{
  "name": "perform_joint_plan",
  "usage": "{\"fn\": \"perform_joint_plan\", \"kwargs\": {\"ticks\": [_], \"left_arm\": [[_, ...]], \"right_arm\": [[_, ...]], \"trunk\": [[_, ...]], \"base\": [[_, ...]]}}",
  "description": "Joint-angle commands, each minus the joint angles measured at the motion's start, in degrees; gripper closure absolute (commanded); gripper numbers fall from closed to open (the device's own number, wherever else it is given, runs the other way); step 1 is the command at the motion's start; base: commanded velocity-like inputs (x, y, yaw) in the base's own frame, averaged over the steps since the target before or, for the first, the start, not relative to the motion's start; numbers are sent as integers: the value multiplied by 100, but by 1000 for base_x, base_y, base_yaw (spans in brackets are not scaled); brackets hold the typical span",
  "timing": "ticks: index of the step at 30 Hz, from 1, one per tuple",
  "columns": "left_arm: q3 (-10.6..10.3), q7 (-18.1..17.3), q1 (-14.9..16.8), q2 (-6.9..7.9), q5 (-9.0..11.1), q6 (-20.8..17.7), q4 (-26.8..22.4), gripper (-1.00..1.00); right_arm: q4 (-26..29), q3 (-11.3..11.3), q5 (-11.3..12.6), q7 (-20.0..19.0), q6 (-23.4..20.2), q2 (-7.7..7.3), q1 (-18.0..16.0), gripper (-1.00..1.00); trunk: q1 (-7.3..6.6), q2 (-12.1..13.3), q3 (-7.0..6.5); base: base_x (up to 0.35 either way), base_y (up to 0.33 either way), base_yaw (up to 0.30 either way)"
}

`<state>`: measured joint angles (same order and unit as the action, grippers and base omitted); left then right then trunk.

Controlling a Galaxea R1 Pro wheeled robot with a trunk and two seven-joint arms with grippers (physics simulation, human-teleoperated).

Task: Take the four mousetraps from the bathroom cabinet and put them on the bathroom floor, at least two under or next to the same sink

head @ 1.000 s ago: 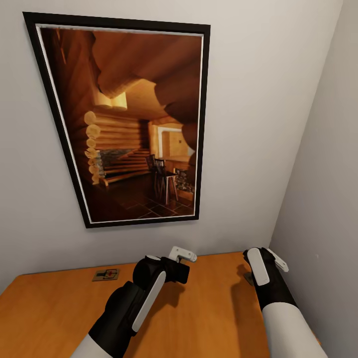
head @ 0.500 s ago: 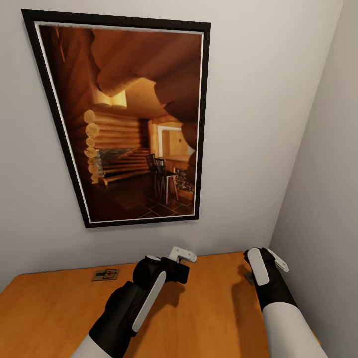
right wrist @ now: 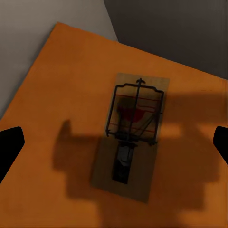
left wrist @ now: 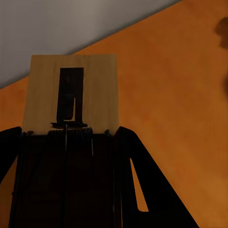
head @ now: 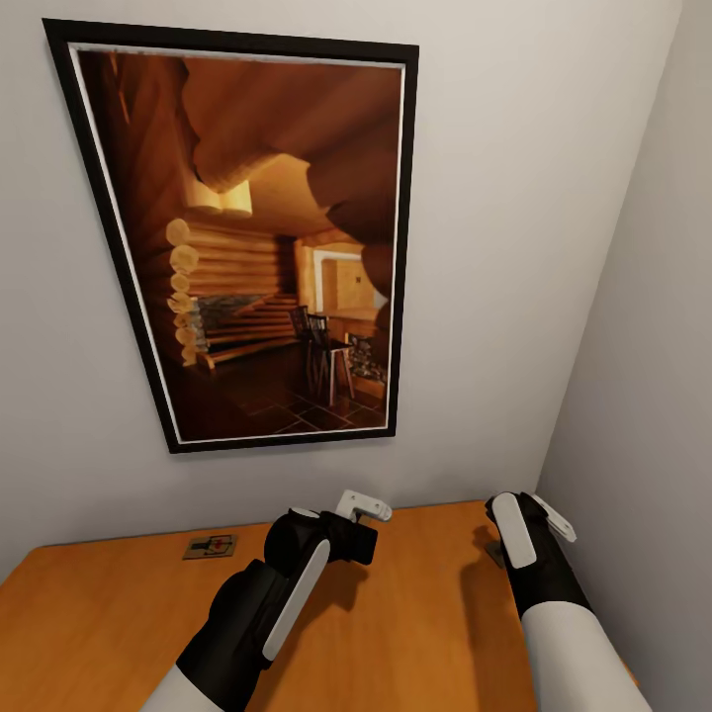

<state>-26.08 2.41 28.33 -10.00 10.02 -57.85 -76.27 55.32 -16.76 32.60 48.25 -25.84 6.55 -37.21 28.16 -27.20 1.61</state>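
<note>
So the robot's parked in a corner, both arms out over the flat orange-brown top of the cabinet (head: 109, 613), with a big black-framed picture (head: 247, 237) of a log cabin interior on the wall straight ahead.

The left gripper (head: 358, 514) is clamped on a mousetrap (left wrist: 71, 95): in the left wrist view the tan board sticks out from between the dark fingers (left wrist: 142, 190), held above the cabinet top near the back wall.

The right gripper (head: 539, 519) hangs over the far right corner with its jaws spread wide; the right wrist view has just the two dark fingertips (right wrist: 9, 142) at the edges, and a second mousetrap (right wrist: 133, 135) lying flat on the wood between them, in shadow. Looks like it isn't touching it, though that's hard to call.

A third mousetrap (head: 210, 546) lies flat on the cabinet top near the wall, off to the left of the left gripper.
</note>
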Motion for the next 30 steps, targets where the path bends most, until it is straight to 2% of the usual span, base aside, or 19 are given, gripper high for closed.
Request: {"fn": "perform_joint_plan", "kwargs": {"ticks": [1,4,9,23,30], "left_arm": [[-3,23,6,0,21,-25,-6,100],[-3,23,6,0,21,-23,-6,100],[-3,23,6,0,24,-17,-10,100],[-3,23,6,0,26,-17,-14,100],[-3,23,6,0,26,-16,-19,100]], "right_arm": [[9,-11,18,23,-36,4,-6,-100],[7,-12,20,29,-36,1,-6,-100],[-2,-12,25,34,-36,4,-6,-100],[-4,-12,27,35,-36,5,-6,-100],[-4,-12,27,35,-36,4,-6,-100]], "trunk": [[4,-13,13],[4,-13,13],[113,-213,103],[113,-213,103],[267,-494,229]], "base": [[0,0,0],[0,0,0],[0,0,0],[0,0,0],[0,0,0]]}}
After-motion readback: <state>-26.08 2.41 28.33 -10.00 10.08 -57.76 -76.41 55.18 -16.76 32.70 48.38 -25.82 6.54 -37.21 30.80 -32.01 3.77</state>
